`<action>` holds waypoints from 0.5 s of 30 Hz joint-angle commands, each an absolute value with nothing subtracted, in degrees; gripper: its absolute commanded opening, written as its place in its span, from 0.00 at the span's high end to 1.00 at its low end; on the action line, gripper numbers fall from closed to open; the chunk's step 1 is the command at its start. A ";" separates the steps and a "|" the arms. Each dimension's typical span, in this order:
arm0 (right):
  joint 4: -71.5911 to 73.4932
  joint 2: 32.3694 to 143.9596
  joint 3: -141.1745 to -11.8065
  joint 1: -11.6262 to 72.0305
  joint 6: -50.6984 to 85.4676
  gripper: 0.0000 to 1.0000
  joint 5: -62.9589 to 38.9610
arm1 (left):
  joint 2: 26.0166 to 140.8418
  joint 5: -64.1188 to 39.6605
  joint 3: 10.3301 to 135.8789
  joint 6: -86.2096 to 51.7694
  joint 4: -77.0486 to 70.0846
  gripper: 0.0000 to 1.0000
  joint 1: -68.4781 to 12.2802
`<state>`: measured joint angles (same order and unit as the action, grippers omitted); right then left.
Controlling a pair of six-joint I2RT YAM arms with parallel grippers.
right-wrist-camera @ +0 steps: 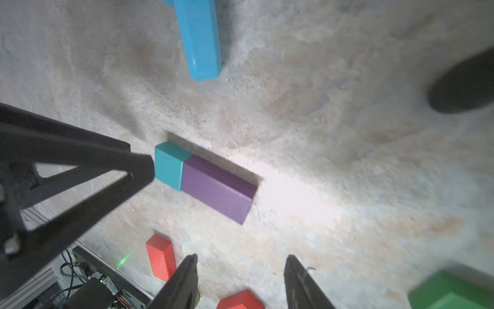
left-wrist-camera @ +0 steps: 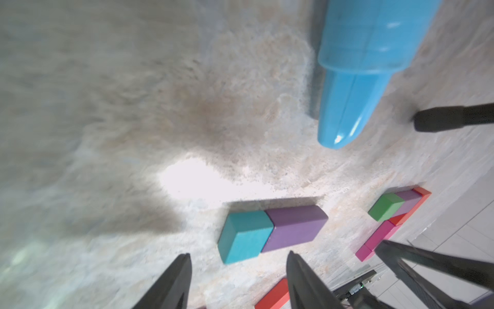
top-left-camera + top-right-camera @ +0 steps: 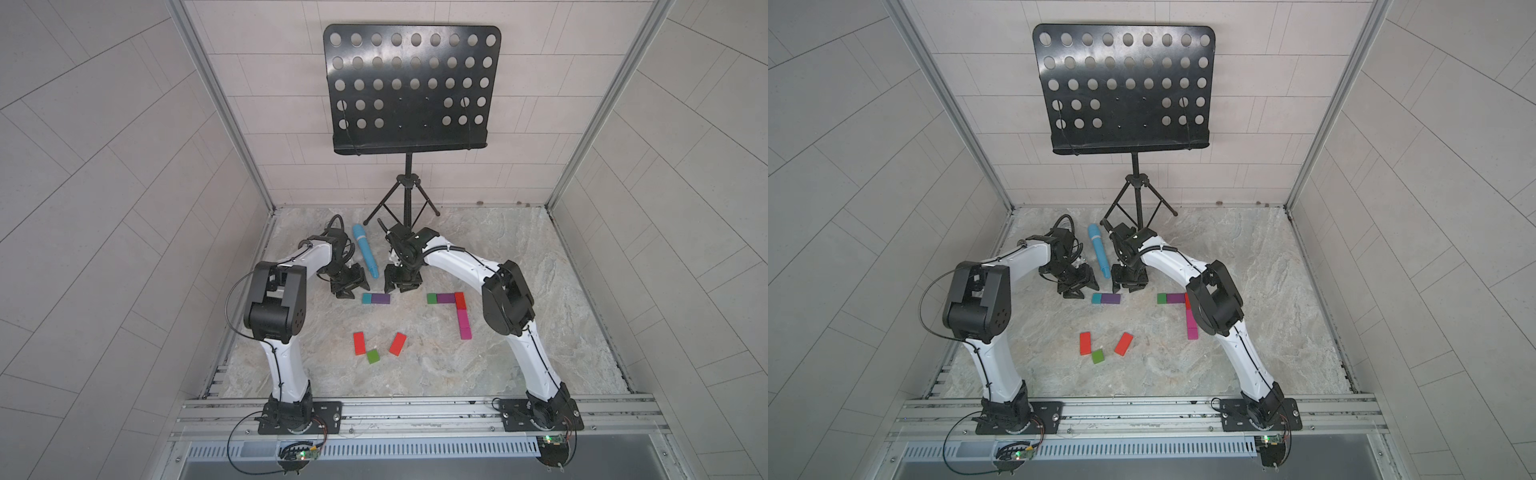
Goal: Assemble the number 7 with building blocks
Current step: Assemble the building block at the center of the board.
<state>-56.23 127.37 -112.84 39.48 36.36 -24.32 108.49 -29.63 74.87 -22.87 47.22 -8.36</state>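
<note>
**Left wrist view: both grippers spread, holding nothing**

The left gripper (image 2: 238, 254) has its fingers apart with nothing gripped between them. The teal block (image 2: 244, 235) lies just beyond their tips. The right gripper (image 1: 242, 256) is likewise spread over bare table (image 1: 334, 160).

The teal block touches a purple block (image 3: 380, 298) end to end. In both top views this pair lies just in front of the two grippers.

To the right of the pair, well apart from it, stands a 7 shape. A green square (image 3: 432, 298), purple bar (image 3: 446, 297) and red corner block (image 3: 460, 300) form its top stroke. A magenta bar (image 3: 463, 318) and magenta square (image 3: 466, 333) run down from the corner towards the robot.

Nearer the robot lie two red bars (image 3: 359, 343) (image 3: 397, 343) and a loose green square (image 3: 373, 356).

A blue microphone (image 3: 365, 251) lies between the two wrists, and a black music stand (image 3: 409, 87) rises behind it.
</note>
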 commanded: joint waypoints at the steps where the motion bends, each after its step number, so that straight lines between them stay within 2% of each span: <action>1: -60.85 120.60 -106.45 42.20 39.72 0.44 -18.85 | 103.10 -23.53 72.67 -19.28 50.63 0.34 -7.95; 7: -56.90 113.43 -90.01 48.02 47.71 0.42 -17.76 | 95.40 -19.28 63.48 -20.63 47.96 0.32 -7.93; 15: -54.43 114.84 -88.69 53.18 51.75 0.39 -18.27 | 90.87 -20.03 57.39 -21.17 47.44 0.30 -8.01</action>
